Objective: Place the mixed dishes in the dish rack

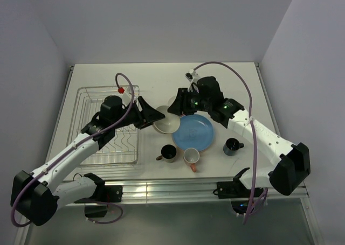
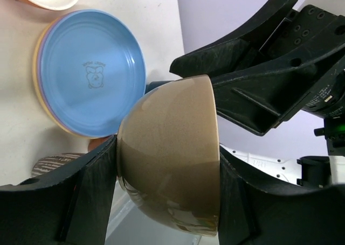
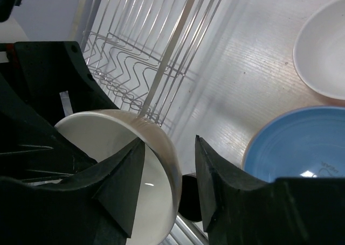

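Note:
My left gripper (image 2: pixel 167 148) is shut on a cream bowl (image 2: pixel 170 148), its fingers pressing the base and the rim. The bowl (image 1: pixel 167 125) hangs on its side between the dish rack (image 1: pixel 105 129) and the blue plate (image 1: pixel 193 132). My right gripper (image 3: pixel 170 142) is open and straddles the same bowl's rim (image 3: pixel 161 142): one finger sits inside, the other stands clear of the outer wall. The blue plate (image 2: pixel 91 72) tops a stack of plates. A second cream bowl with an orange outside (image 3: pixel 323 51) lies beyond it. The silver wire rack (image 3: pixel 140 46) is empty.
Near the front edge stand a dark brown mug (image 1: pixel 168 153), a pinkish-orange mug (image 1: pixel 191 156) and a dark blue mug (image 1: pixel 233 146). Both arms meet over the table's middle, right of the rack. Walls close in the back and both sides.

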